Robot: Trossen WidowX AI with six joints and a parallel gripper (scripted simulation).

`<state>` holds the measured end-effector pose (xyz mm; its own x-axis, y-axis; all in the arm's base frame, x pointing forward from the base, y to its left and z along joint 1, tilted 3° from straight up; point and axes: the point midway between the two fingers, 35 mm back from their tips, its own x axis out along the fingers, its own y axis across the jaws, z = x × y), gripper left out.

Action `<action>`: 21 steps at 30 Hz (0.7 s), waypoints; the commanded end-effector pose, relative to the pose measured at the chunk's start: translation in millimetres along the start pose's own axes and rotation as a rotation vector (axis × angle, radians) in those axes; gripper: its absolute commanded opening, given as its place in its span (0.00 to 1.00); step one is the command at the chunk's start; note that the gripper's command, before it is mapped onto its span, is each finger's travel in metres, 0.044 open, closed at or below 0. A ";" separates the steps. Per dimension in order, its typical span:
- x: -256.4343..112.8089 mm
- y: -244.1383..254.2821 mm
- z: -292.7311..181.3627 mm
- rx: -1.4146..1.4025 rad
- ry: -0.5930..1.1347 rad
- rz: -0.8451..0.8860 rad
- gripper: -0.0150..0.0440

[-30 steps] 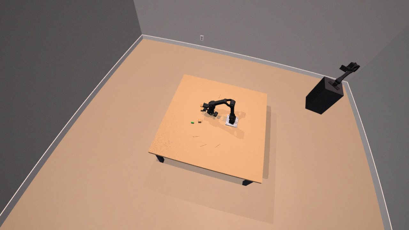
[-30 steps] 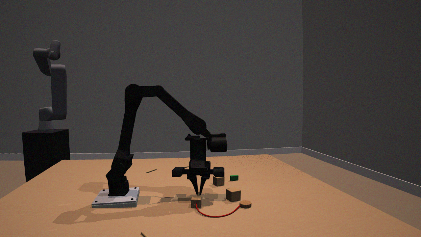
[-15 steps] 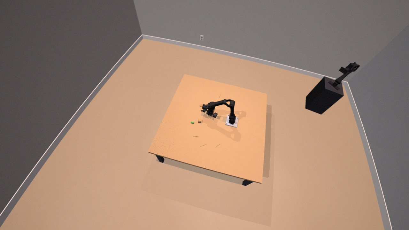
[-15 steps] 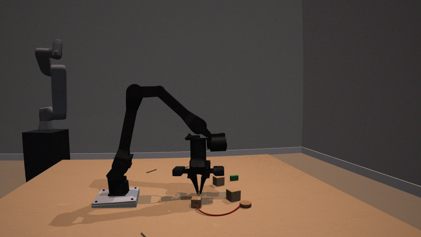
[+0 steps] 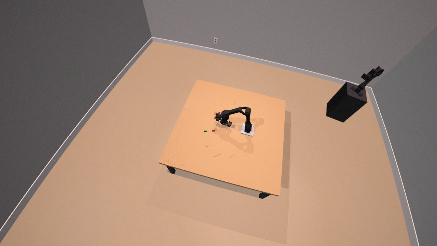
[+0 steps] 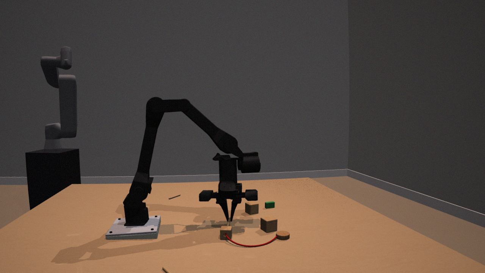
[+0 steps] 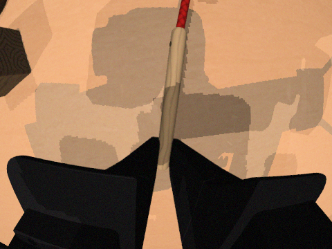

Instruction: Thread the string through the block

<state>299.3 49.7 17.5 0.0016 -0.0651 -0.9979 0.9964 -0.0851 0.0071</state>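
My gripper (image 6: 230,221) (image 7: 163,144) points down, shut on the pale wooden stick (image 7: 174,66) near its free end. The stick lies along the view, low over the table (image 6: 190,258), and its other end carries the red string (image 7: 183,15). The holed block (image 6: 226,233) stands on the table on the camera side of the fingers in the exterior view. The string enters its near face, and the stick is beyond its far side. The block is outside the wrist view and hidden in the top view. The string curves to the round button (image 5: 215,112) (image 6: 282,234).
A wooden cube (image 6: 268,224) (image 7: 12,52) stands beside the button. A second cube (image 5: 213,129) (image 6: 251,207) and a green block (image 5: 205,131) (image 6: 269,204) are farther back. Several loose sticks lie apart, one (image 5: 234,102) (image 6: 165,269) on the button's side. The arm's base plate (image 6: 115,234) is at left.
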 end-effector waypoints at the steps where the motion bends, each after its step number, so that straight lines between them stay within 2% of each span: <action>1: -0.6 -0.4 -4.0 0.002 0.003 -0.003 0.25; 19: 10.0 0.3 -18.1 -0.003 0.003 -0.034 0.25; 21: 7.6 0.6 -16.6 -0.006 0.001 -0.027 0.34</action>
<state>301.3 65.8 8.8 -0.0260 -0.0622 -0.9977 0.9965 -0.0811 -0.0209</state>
